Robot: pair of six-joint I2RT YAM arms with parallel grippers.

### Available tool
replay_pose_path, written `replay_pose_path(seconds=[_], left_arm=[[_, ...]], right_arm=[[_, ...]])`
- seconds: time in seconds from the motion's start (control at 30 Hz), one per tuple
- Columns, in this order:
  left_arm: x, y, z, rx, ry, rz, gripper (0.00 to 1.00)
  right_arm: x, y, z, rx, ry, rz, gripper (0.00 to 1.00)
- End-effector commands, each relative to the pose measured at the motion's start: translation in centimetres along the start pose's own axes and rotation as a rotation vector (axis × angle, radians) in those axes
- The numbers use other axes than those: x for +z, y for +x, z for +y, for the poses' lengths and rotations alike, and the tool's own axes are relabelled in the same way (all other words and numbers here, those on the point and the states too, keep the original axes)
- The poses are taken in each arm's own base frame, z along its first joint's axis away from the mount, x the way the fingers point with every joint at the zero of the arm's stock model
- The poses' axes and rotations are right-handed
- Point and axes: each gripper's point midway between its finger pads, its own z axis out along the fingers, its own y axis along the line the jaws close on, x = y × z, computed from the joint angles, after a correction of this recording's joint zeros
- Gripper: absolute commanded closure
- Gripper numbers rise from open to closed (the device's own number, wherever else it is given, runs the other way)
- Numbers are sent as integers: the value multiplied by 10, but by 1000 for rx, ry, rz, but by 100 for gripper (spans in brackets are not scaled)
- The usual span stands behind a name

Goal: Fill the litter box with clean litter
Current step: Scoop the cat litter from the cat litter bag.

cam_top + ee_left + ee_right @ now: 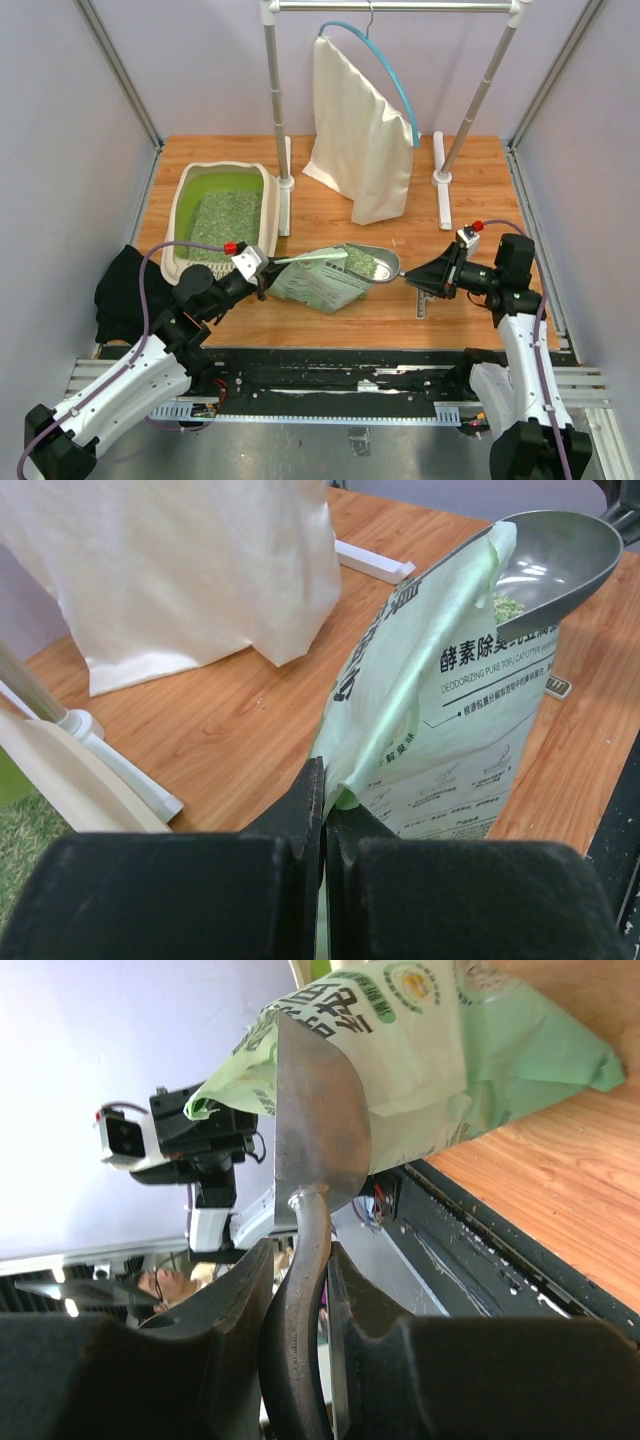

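The beige litter box [181, 205] sits at the back left with a layer of pale green clean litter [222, 214] inside. A green printed bag [322, 283] lies mid-table, its mouth lifted. My left gripper [268, 268] [325, 780] is shut on the bag's top edge [350, 780]. My right gripper [415, 283] [300, 1252] is shut on the handle of a grey metal scoop [380, 264] [320, 1110]. The scoop's bowl [555, 555] rests in the bag's mouth with some litter [361, 263] in it.
A cream cloth bag [360, 140] hangs from a white rack whose posts [275, 110] and feet [441, 180] stand behind the green bag. A black cloth [125, 290] lies at the near left edge. A small pale item [422, 303] lies under the right gripper.
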Motion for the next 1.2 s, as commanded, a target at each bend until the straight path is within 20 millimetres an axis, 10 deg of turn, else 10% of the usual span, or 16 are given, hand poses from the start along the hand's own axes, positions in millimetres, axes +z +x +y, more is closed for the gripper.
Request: replay_pose_path(seconds=[0.0, 1.17], left_arm=[[-1, -36, 12, 22, -60, -122, 100], [-21, 4, 4, -207, -102, -14, 99]], right_arm=[[-9, -2, 8, -36, -13, -7, 99], [-21, -18, 72, -223, 1, -108, 99]])
